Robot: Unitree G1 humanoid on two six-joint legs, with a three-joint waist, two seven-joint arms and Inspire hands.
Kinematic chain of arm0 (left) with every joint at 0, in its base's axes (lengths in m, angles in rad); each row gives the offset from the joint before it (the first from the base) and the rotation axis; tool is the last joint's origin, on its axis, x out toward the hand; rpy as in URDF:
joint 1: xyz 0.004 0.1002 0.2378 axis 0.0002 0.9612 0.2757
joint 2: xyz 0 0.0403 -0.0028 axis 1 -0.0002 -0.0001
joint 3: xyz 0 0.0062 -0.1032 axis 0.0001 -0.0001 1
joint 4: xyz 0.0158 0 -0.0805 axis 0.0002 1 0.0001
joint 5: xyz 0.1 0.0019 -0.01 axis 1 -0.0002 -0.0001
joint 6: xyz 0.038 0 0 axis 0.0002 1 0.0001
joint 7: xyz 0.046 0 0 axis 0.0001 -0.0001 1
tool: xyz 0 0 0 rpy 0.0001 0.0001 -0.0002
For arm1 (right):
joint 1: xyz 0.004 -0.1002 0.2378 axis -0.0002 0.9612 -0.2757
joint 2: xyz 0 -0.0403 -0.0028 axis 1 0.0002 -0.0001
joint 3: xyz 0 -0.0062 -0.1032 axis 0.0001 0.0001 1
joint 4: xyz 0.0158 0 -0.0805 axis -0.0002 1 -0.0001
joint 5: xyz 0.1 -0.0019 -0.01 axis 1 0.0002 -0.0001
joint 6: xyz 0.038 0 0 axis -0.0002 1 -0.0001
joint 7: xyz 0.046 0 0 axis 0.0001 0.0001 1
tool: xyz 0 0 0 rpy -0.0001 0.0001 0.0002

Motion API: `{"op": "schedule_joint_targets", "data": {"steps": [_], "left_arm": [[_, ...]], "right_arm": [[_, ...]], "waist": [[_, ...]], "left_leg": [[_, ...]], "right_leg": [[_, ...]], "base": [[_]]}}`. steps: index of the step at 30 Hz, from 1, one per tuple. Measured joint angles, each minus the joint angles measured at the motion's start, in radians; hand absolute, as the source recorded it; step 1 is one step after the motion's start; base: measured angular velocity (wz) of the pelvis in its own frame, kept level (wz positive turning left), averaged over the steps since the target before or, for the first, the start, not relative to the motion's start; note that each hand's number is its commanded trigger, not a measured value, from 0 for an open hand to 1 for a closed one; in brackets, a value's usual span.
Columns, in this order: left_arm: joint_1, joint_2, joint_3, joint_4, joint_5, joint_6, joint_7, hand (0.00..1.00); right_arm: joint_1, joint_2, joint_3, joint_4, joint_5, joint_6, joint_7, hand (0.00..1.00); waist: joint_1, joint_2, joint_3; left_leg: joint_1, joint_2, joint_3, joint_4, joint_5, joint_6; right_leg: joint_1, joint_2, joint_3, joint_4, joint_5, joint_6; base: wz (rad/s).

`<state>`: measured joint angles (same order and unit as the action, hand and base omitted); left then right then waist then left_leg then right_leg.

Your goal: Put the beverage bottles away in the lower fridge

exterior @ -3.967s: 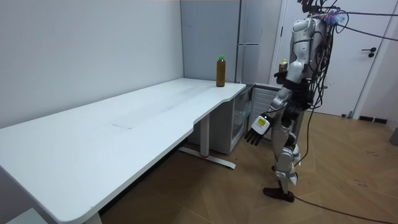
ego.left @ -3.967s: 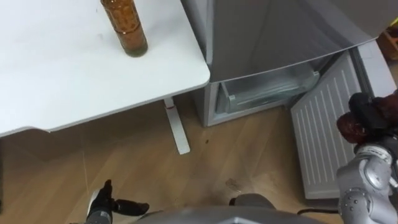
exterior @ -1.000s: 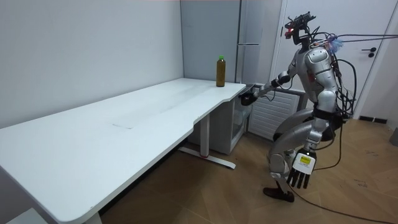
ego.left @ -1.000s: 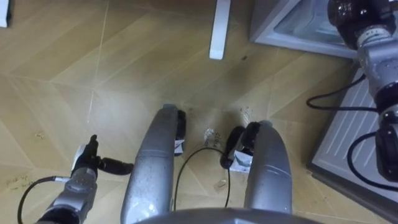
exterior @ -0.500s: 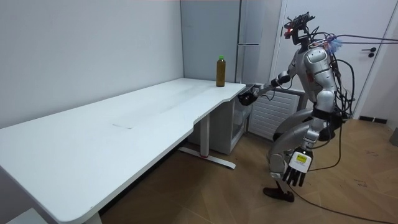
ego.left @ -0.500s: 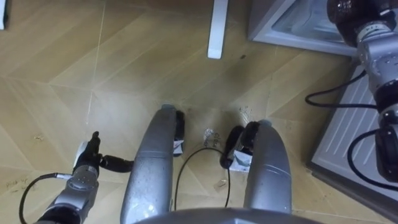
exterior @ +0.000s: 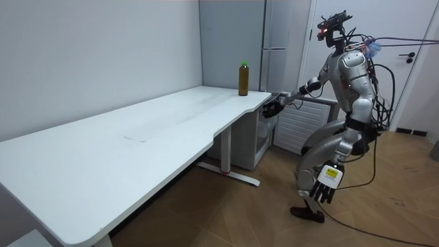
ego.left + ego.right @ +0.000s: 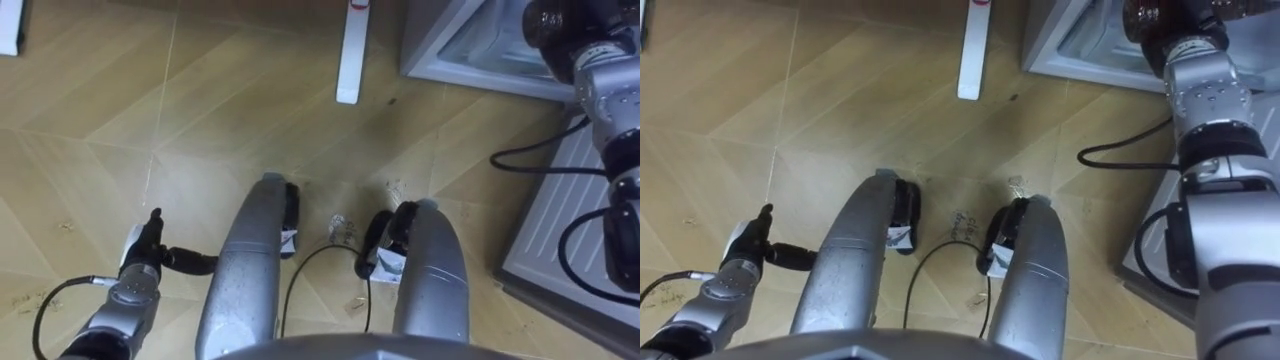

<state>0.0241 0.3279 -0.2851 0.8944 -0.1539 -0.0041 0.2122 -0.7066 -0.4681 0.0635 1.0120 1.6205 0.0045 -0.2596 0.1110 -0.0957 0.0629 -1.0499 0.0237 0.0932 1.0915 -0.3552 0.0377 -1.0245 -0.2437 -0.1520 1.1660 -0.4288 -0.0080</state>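
The robot crouches by the fridge [image 7: 276, 41], beside the white table [image 7: 137, 144]. The fridge's lower compartment [image 8: 470, 45] stands open. The right hand [image 8: 562, 32] is over it, at a brown bottle [image 8: 1143, 20], though whether the fingers are gripping it is hard to make out. The left hand [image 8: 150, 255] hangs slack-fingered near the floor [image 8: 200, 120]. By the look of it, no drink is stowed yet; another bottle [image 7: 243, 78] waits on the table.

Two rounded silver-grey leg shells sit at the lower middle of the eye views, with black parts carrying small white labels at their upper ends. Black cables loop beside the segmented silver right forearm at the right edge. The black-fingered left hand [image 8: 145, 258] at lower left has a silver wrist.
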Motion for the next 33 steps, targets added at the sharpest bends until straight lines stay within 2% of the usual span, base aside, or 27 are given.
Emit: {"op": "schedule_joint_targets", "data": {"steps": [3,4,7,19,26,33], "left_arm": [[0.018,-0.001,-0.002,-0.001,0.0,0.007,0.003,0.0],[0.026,-0.002,-0.006,-0.002,0.0,0.011,0.003,0.0],[0.045,-0.007,-0.011,-0.001,0.0,0.021,0.005,0.0],[0.051,-0.024,-0.012,0.001,0.01,0.031,0.02,0.0],[0.048,-0.036,-0.012,0.003,0.01,0.032,0.02,0.0],[0.044,-0.041,-0.012,0.001,0.01,0.028,0.02,0.0]], "right_arm": [[0.002,0.0,-0.001,0.012,0.002,0.001,-0.012,0.0],[0.002,0.0,-0.003,0.022,0.002,0.002,-0.017,0.0],[0.002,0.0,-0.009,0.038,0.001,0.002,-0.028,0.0],[0.021,0.0,-0.087,0.043,0.031,0.01,-0.05,0.0],[0.021,0.0,-0.103,0.043,0.032,0.008,-0.056,0.0],[0.022,0.0,-0.128,0.043,0.031,-0.022,-0.06,0.0]], "waist": [[0.003,0.002,-0.0012],[0.003,0.008,-0.0045],[0.002,0.014,-0.0076],[-0.013,0.021,-0.0088],[-0.022,0.022,-0.0092],[-0.025,0.025,-0.0088]], "left_leg": [[0.012,0.0,-0.003,-0.006,0.0,0.0],[0.017,-0.001,-0.007,-0.015,0.001,0.0],[0.037,-0.004,-0.007,-0.037,0.003,0.002],[0.079,0.0,0.014,-0.094,0.005,0.008],[0.102,0.001,0.036,-0.12,0.005,0.007],[0.106,0.026,0.043,-0.141,0.006,0.005]], "right_leg": [[0.017,0.001,-0.004,-0.009,0.0,0.0],[0.026,0.002,-0.012,-0.022,0.001,0.001],[0.047,0.003,-0.014,-0.046,0.005,0.008],[0.081,0.007,-0.009,-0.104,0.017,0.019],[0.084,0.011,0.012,-0.113,0.018,0.019],[0.089,0.039,0.014,-0.156,0.037,0.018]], "base": [[0.0],[0.05],[0.01],[-0.02],[-0.04],[-0.1]]}}
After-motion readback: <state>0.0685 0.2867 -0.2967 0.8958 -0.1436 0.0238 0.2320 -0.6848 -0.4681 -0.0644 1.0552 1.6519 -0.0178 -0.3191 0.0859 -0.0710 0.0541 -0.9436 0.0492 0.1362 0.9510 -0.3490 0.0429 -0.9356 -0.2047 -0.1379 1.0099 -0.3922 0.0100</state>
